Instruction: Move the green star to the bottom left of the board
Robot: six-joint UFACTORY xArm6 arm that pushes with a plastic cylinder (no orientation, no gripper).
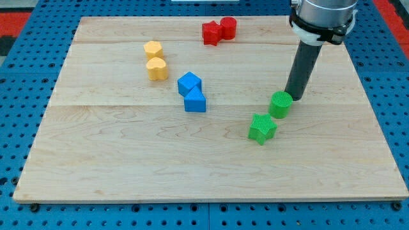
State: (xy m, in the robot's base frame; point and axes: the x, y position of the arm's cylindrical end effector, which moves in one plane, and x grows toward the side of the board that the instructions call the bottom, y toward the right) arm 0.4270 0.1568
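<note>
The green star [262,128] lies on the wooden board [128,172] right of centre. A green cylinder [280,105] stands just up and right of it, close to it or touching. My tip [293,98] rests at the cylinder's upper right edge, seemingly touching it. The rod rises from there toward the view's top right. The star is below and left of my tip, with the cylinder between them.
Two blue blocks [192,92] sit together near the centre. Two yellow blocks [155,59] sit at upper left. A red star [211,32] and a red cylinder [228,27] sit at the top. A blue pegboard [19,96] surrounds the board.
</note>
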